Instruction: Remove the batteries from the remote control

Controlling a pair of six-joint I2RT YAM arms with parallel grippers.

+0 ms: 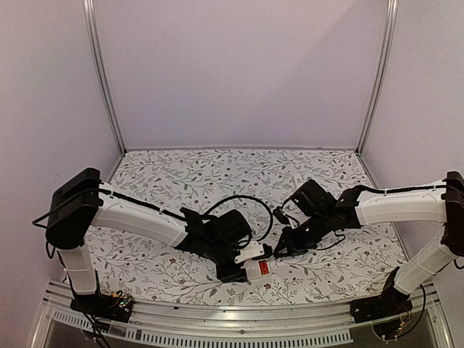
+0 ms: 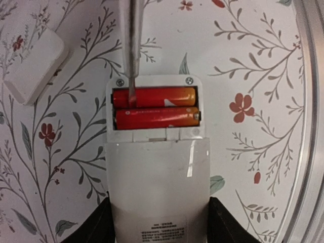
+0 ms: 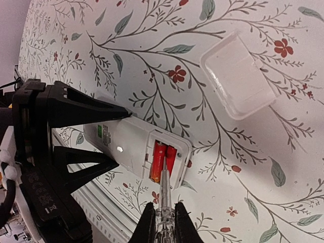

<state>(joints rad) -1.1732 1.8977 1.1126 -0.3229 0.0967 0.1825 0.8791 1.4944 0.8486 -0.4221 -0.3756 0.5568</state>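
Well, the left gripper (image 2: pixel 159 225) is half open & pinches the white remote (image 2: pixel 158 177). Both red batteries (image 2: pixel 154 107) lie in its open slot. The right gripper (image 3: pixel 163 225) is shut tight on a screwdriver (image 3: pixel 163 200), w/ tip on the top one. Tip may slip off that round side.

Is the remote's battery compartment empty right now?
No, two orange-red batteries lie side by side in the open compartment of the remote.
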